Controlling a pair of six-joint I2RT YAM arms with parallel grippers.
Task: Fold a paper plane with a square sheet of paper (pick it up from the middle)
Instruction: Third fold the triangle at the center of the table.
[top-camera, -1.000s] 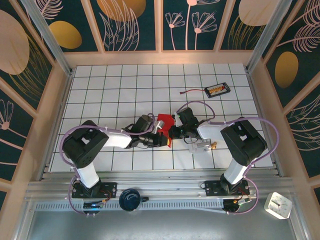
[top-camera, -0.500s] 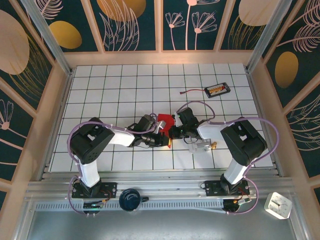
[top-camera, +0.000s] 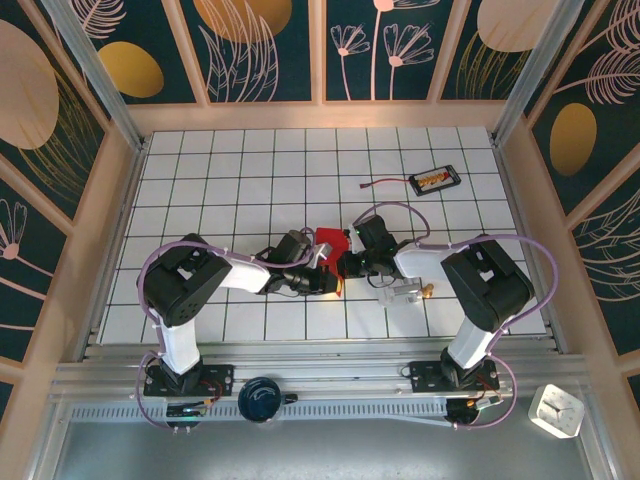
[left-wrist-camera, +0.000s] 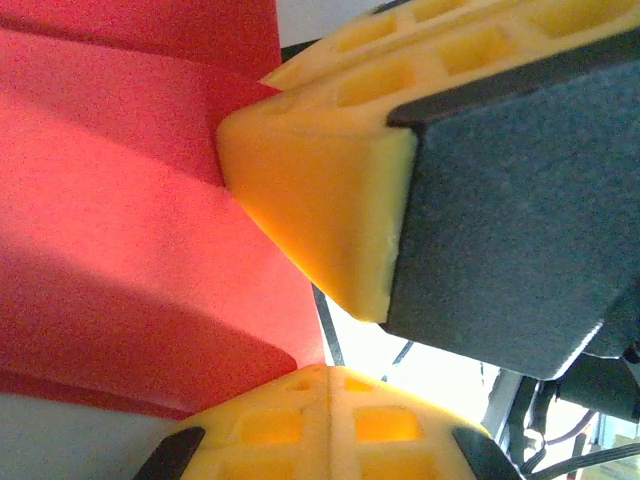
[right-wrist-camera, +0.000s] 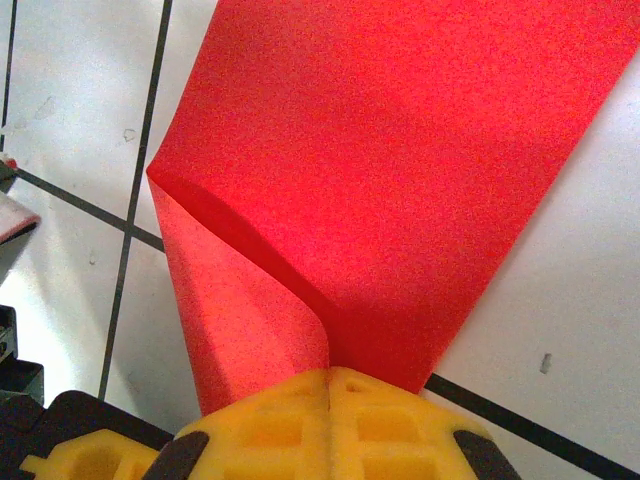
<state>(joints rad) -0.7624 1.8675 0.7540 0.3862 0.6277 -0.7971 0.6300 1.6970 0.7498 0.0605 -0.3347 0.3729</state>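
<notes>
The square sheet of paper (top-camera: 328, 241) is bright red and bent into a fold at the middle of the table, between the two grippers. My right gripper (top-camera: 346, 264) is shut on it. In the right wrist view the paper (right-wrist-camera: 400, 150) curls out of the seam of the shut yellow fingertips (right-wrist-camera: 329, 372). My left gripper (top-camera: 332, 283) comes in from the left and is shut at the paper's near end. In the left wrist view the paper (left-wrist-camera: 130, 200) runs down to its closed tips (left-wrist-camera: 347, 372), with the right gripper's yellow finger (left-wrist-camera: 310, 190) close above.
A small black tray (top-camera: 434, 180) with a cable lies at the back right. A clear plastic piece (top-camera: 405, 291) sits just right of the right gripper. Wooden walls edge the tiled table (top-camera: 220, 190). A white clock (top-camera: 556, 410) rests outside the near right corner.
The left arm's upper links have swung a little to the right. Both grippers and the red paper stay almost where they were.
</notes>
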